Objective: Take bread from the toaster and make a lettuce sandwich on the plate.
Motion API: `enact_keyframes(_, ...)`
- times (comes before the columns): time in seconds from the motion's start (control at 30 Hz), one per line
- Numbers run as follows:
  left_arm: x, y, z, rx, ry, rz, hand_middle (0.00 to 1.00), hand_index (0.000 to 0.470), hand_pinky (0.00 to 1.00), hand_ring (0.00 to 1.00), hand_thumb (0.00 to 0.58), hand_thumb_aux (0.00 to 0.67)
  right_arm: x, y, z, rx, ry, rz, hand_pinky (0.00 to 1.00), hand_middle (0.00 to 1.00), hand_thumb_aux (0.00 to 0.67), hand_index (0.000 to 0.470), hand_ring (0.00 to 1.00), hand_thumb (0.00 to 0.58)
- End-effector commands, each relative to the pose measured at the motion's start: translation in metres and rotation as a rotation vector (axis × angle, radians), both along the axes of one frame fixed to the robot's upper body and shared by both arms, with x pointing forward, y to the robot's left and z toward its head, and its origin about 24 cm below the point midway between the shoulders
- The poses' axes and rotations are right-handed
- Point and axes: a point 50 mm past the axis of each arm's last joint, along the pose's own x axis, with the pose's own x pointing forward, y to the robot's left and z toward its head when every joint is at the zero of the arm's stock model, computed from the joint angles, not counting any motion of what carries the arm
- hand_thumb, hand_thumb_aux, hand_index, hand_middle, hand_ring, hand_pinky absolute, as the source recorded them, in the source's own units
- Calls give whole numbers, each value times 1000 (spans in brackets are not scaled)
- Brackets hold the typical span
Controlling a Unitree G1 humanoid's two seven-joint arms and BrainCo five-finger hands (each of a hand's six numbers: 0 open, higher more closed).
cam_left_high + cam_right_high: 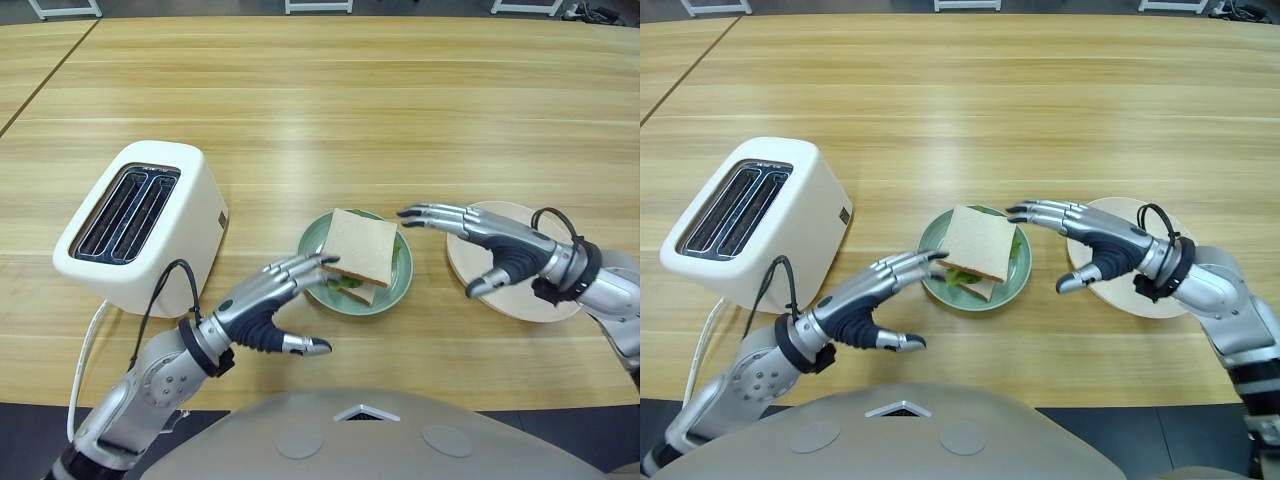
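The sandwich (360, 248) is sitting on the green plate (402, 285) — soft, light (lettuce (349, 284) may slip), best pinched at opposite crusts — left hand (262, 312) moving at eight o'clock, right hand (497, 246) at two, fingers spread, empty.

You are looking at one toaster (140, 225), a green plate (312, 250) and a cream plate (515, 300) making two, two bread slices (360, 245), and probably one lettuce leaf (340, 283).

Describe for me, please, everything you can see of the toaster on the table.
The toaster is a cream-white, rounded box, plastic by its look, standing upright on the wooden table at the robot's left. Two long dark slots in its top look empty. A white cord leaves its near end toward the table edge. The left hand lies near it, not touching.
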Motion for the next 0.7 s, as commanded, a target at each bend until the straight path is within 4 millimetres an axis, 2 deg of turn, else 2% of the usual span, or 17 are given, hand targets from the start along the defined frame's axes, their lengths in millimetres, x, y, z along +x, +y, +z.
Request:
enact_keyframes(0.03,-5,2,-17,98,127,-26,1000,470,1000,1000,580,670,-24,11,-18,-99,231,143,1000,1000,441,310,1000,512)
enact_keyframes(0.1,-5,3,-28,176,172,-37,1000,470,1000,1000,580,670,-30,12,-36,-176,315,159,1000,1000,528,370,1000,554)
enact_keyframes(0.17,-3,4,-37,241,204,-44,1000,470,1000,1000,580,670,-27,13,-51,-223,330,145,1000,1000,494,347,1000,540)
enact_keyframes(0.3,8,5,-55,346,182,-5,1000,470,1000,1000,580,670,-16,16,-82,-342,290,101,1000,1000,665,466,1000,580)
enact_keyframes(0.37,11,0,-63,361,182,-6,1000,470,1000,1000,580,670,-13,18,-98,-391,269,91,1000,1000,662,464,1000,580)
enact_keyframes(0.4,12,-3,-67,362,184,-9,1000,470,1000,1000,580,670,-11,20,-104,-409,248,86,941,941,638,448,941,579)
enact_keyframes(0.43,14,-5,-69,361,183,-9,1000,470,1000,1000,580,670,-8,22,-108,-420,228,85,933,933,636,446,933,578)
enact_keyframes(0.6,30,-9,-81,368,166,18,1000,470,1000,1000,580,670,6,34,-120,-433,150,86,910,910,654,459,910,580)
enact_keyframes(0.7,45,-10,-81,363,120,46,1000,470,1000,1000,580,670,19,33,-125,-454,118,48,820,820,607,426,820,575)
